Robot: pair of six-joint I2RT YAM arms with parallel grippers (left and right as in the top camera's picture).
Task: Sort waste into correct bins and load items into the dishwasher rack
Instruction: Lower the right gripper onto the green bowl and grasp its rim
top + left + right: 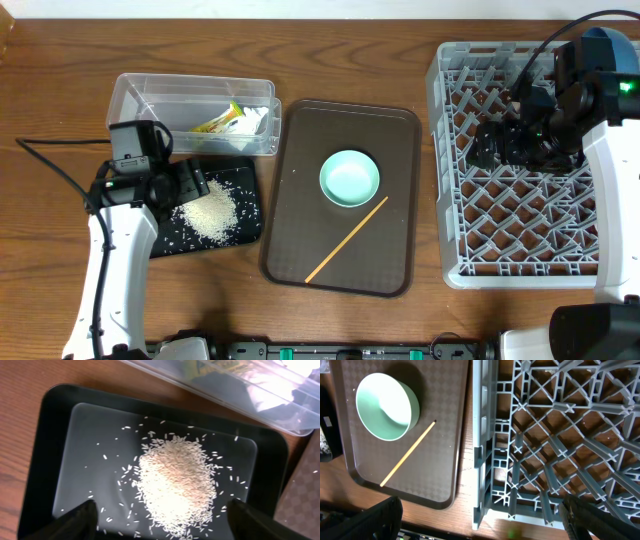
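Rice heap [175,482] (in black bin [39,460])

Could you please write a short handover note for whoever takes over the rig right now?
Tools: the left tool is open and empty above the rice heap in the black bin. The right tool is open and empty over the dishwasher rack.
Done: the snack wrapper and the white tissue lie in the clear tub; the rice is in the black bin.
Left: the mint bowl and the wooden stick, lying apart on the brown tray, go into the rack. A blue dish shows in the rack, though the right arm hides part of it.
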